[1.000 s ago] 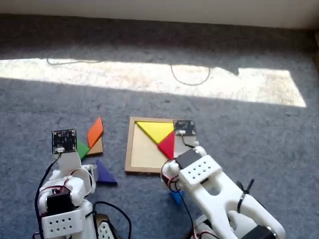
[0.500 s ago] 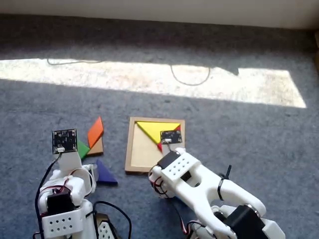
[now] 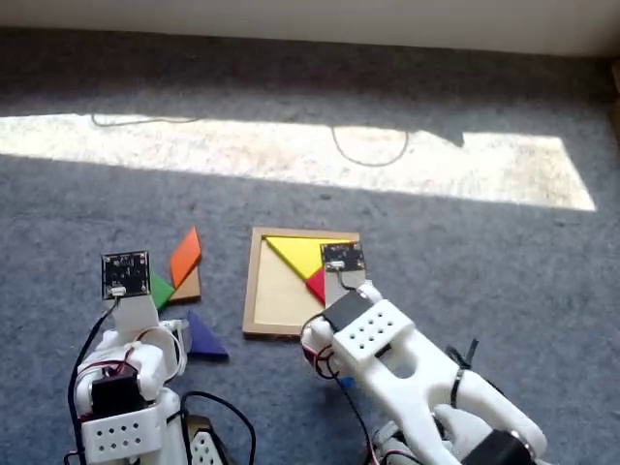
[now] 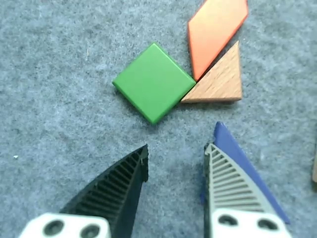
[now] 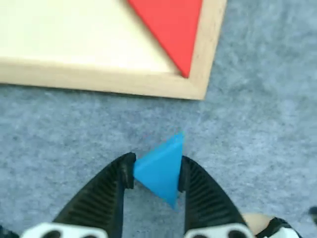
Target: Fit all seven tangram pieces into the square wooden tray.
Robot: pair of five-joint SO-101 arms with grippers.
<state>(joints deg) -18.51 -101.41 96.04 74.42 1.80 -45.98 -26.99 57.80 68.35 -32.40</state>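
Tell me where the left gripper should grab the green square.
Probably from straight above, since the green square lies flat: pinch two opposite straight sides, toward the corner away from the orange piece and wooden triangle, which crowd its other corner.

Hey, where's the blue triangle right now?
In the right wrist view, the blue triangle is held by the right gripper, just outside the wooden tray corner holding the red triangle.

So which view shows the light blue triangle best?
The right wrist view: the light blue triangle is seen whole and close, clamped in the right gripper, just outside the tray corner. In the high view a sliver of it peeks from under the right arm.
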